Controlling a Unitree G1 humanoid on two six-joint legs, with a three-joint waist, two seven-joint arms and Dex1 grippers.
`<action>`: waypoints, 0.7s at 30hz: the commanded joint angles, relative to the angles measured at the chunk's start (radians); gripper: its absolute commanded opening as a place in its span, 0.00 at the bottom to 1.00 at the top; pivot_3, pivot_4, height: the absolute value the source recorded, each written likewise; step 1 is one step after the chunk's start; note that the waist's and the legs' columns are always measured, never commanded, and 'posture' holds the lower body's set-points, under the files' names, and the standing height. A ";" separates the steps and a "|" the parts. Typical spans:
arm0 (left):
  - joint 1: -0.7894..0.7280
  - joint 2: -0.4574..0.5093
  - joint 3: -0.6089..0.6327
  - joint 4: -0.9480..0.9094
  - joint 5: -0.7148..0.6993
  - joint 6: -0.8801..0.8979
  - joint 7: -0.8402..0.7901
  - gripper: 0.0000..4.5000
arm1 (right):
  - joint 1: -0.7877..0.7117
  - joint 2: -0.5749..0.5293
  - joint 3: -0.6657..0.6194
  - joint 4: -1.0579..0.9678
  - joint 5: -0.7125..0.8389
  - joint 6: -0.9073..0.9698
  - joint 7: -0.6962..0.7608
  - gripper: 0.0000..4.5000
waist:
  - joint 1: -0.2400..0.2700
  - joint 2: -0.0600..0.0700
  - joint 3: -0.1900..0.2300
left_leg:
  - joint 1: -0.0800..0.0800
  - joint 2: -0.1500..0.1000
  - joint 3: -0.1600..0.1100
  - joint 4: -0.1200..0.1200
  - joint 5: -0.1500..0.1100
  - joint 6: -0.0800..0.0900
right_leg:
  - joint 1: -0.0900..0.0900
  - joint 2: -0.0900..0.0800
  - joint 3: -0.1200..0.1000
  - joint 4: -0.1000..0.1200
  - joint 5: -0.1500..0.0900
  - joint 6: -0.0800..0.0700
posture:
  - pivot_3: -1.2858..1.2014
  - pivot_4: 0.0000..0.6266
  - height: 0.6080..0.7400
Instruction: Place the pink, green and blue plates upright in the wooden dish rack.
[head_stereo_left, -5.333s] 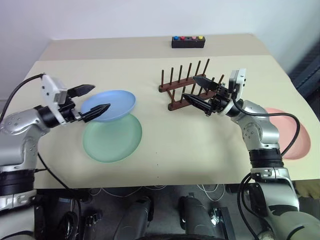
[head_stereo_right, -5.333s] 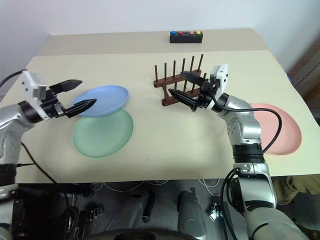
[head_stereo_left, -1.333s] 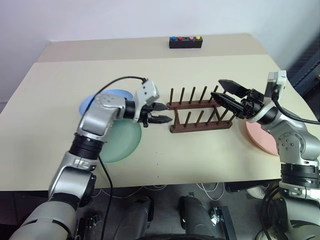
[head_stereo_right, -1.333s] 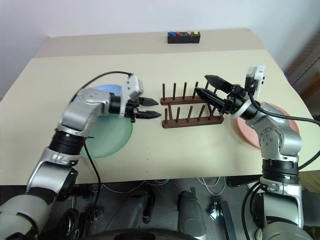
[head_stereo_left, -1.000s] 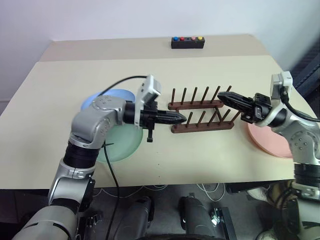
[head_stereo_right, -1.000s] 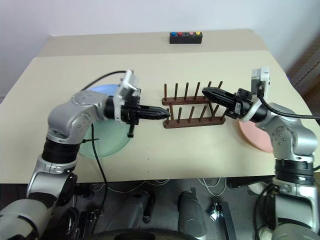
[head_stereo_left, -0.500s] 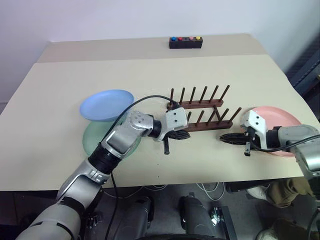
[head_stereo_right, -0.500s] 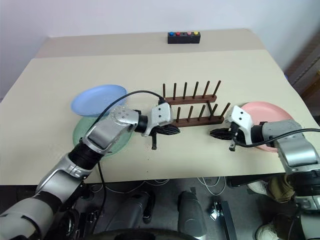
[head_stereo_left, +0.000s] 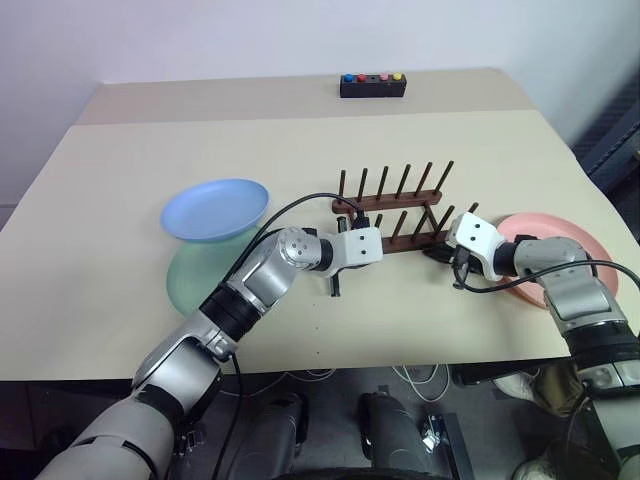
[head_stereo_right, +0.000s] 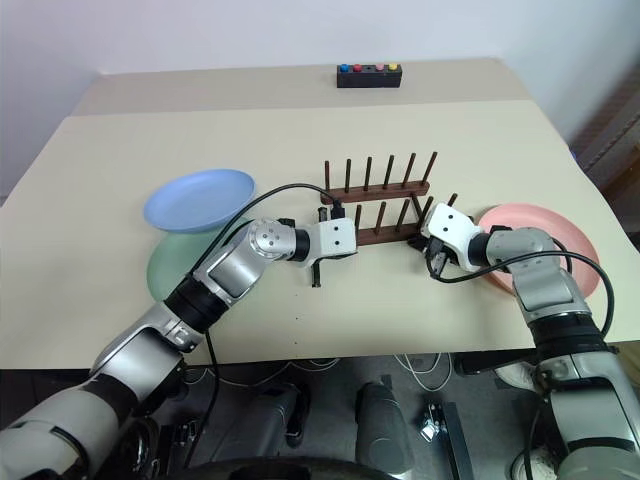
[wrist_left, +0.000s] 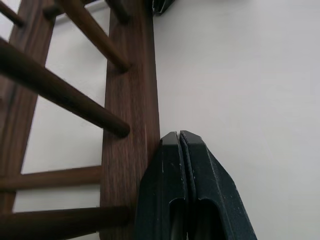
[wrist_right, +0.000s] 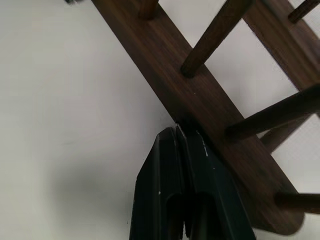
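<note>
The wooden dish rack (head_stereo_left: 398, 220) stands near the middle of the table (head_stereo_left: 120, 160), and everything here is placed from it. Far to the left of the rack, the blue plate (head_stereo_left: 214, 209) lies tilted on the edge of the green plate (head_stereo_left: 195, 278); both are smooth, round and shallow. The left arm reaches low across the table to the left end of the rack, and the left gripper (wrist_left: 180, 137) has its jaws pressed together, empty, its tip against the front rail. The rack is dark-brown wood with two rows of thin round pegs, and no plate stands in it. The right gripper (wrist_right: 176, 132) is also closed on nothing, its tip against the right end of the front rail. Just right of the rack lies the pink plate (head_stereo_left: 560, 245), flat.
</note>
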 joint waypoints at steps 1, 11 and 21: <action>-0.048 -0.013 0.048 0.112 0.032 -0.054 0.059 0.00 | -0.080 0.045 0.001 0.071 -0.048 -0.091 -0.077 0.01 | -0.002 0.000 0.000 | 0.000 0.000 0.000 0.000 0.000 0.000 | 0.000 0.000 0.000 0.000 0.000 0.000 | 0.52 0.24 1.00; -0.184 -0.001 0.122 0.402 0.069 -0.197 0.161 0.00 | -0.245 0.141 0.039 0.323 -0.162 -0.271 -0.227 0.01 | -0.003 0.000 0.000 | 0.000 0.000 0.000 0.000 0.002 -0.004 | 0.000 0.000 0.000 0.001 0.000 0.001 | 0.52 0.24 1.00; -0.240 -0.013 0.164 0.550 0.082 -0.272 0.178 0.00 | -0.385 0.204 0.074 0.571 -0.246 -0.393 -0.329 0.01 | -0.005 0.000 0.000 | 0.000 -0.001 0.000 0.000 0.003 -0.005 | -0.001 0.000 0.000 0.001 0.001 0.001 | 0.52 0.24 1.00</action>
